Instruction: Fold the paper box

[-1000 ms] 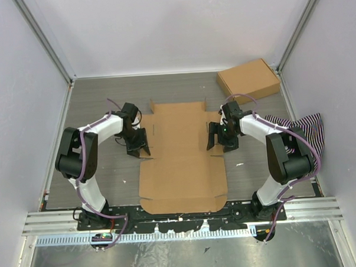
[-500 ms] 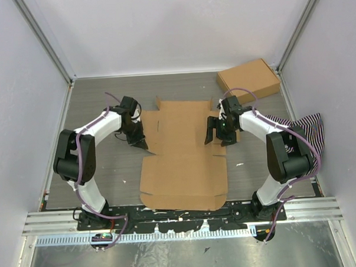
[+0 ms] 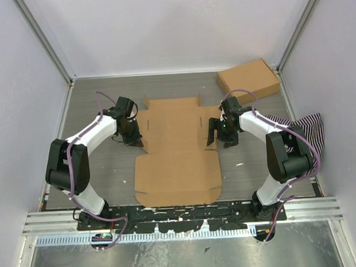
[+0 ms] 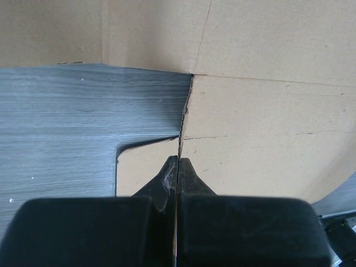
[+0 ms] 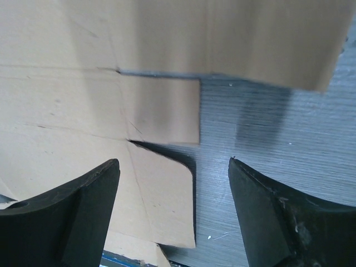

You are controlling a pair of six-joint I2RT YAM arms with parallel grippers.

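— Where is the box relative to the two arms?

— The flat, die-cut brown cardboard paper box (image 3: 176,151) lies spread out on the grey wood-grain worktop (image 3: 103,169), directly between them.

— And the left gripper?

— The left gripper (image 3: 135,139) is at the box's left edge. In its wrist view the fingers (image 4: 166,177) are pressed together on a thin cardboard edge that stands upright just ahead of them.

— The right one?

— The right gripper (image 3: 219,135) hangs over the box's right edge with its fingers (image 5: 83,206) spread wide. Beneath the gap lie two small side flaps and bare worktop, and I cannot tell whether it touches the cardboard.

— Anything else nearby?

— A closed plain brown carton (image 3: 247,78) sits beyond the right gripper. A black-and-white striped cloth (image 3: 303,131) lies to its outer side.
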